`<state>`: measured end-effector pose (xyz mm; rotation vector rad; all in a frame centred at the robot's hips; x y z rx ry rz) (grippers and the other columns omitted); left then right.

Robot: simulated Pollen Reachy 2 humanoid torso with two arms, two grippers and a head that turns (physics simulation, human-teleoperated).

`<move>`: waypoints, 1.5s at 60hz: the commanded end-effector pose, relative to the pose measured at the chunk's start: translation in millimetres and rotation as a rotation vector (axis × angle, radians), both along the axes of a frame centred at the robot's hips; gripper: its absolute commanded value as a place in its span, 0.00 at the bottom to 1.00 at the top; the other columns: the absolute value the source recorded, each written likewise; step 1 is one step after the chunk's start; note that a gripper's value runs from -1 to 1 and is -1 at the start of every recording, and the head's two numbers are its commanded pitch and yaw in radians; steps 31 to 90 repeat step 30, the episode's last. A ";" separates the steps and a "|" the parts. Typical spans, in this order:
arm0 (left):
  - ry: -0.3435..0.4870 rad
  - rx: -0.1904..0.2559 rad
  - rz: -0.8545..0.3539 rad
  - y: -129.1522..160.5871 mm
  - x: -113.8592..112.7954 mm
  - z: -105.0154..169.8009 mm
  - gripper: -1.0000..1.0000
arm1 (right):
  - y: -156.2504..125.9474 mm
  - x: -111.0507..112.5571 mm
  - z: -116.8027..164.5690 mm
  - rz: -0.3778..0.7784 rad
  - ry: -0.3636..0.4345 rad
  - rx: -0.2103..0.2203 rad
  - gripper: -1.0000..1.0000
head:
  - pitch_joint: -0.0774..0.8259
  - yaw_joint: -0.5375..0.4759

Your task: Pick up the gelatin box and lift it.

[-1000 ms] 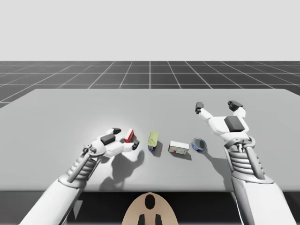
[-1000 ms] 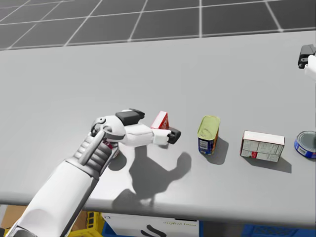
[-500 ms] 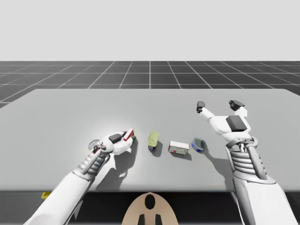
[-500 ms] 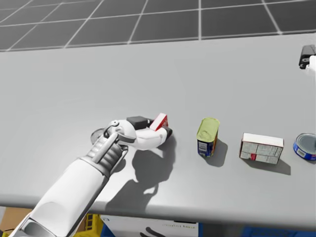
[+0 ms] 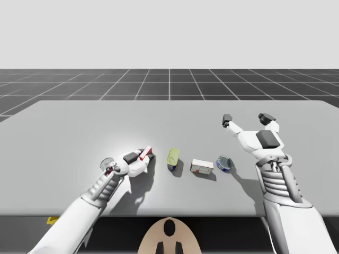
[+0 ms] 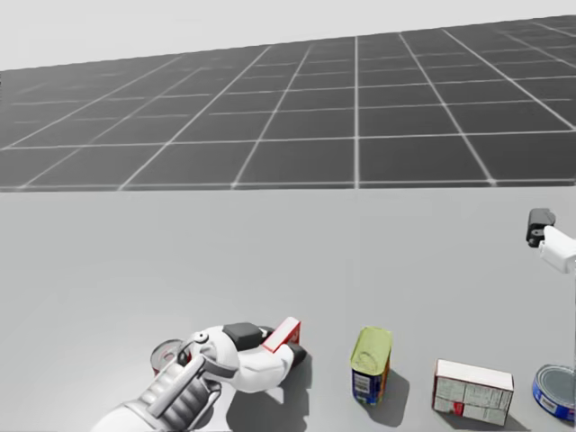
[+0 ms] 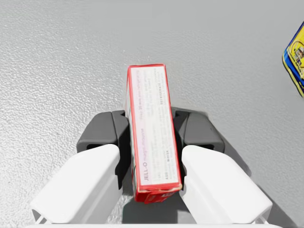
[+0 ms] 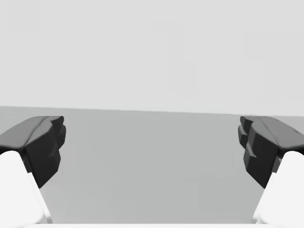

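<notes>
The gelatin box is a small red and white carton, tilted on edge low over the table, left of centre. My left gripper is shut on it, one dark pad pressed against each broad side. From above, that gripper lies close to the tabletop. My right gripper hangs open in the air at the right, well away from the box, with nothing between its fingers.
Right of the gelatin box stand a yellow-green can, a white box and a blue round tin. A small red can sits beside my left wrist. A dark grid floor stretches far behind the table.
My left gripper dropped down over the gelatin box and shut on it, and has since held still. My head has turned upward. The right arm has hardly moved.
</notes>
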<state>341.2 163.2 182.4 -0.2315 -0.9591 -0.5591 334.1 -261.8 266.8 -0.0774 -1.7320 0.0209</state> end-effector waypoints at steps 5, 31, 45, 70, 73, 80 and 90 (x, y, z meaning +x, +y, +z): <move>-0.023 0.032 0.043 3.7 -6.4 33.0 1.00 | -0.8 0.3 0.0 0.025 0.019 0.023 0.00 | 0.43 0.69; -0.430 -0.084 0.085 23.8 -40.2 185.9 1.00 | -1.9 -0.8 0.7 0.037 0.021 -0.005 0.00 | 0.41 0.70; -0.430 -0.084 0.085 23.8 -40.2 185.9 1.00 | -1.9 -0.8 0.7 0.037 0.021 -0.005 0.00 | 0.41 0.70; -0.430 -0.084 0.085 23.8 -40.2 185.9 1.00 | -1.9 -0.8 0.7 0.037 0.021 -0.005 0.00 | 0.41 0.70; -0.430 -0.084 0.085 23.8 -40.2 185.9 1.00 | -1.9 -0.8 0.7 0.037 0.021 -0.005 0.00 | 0.41 0.70; -0.430 -0.084 0.085 23.8 -40.2 185.9 1.00 | -1.9 -0.8 0.7 0.037 0.021 -0.005 0.00 | 0.41 0.70; -0.430 -0.084 0.085 23.8 -40.2 185.9 1.00 | -1.9 -0.8 0.7 0.037 0.021 -0.005 0.00 | 0.41 0.70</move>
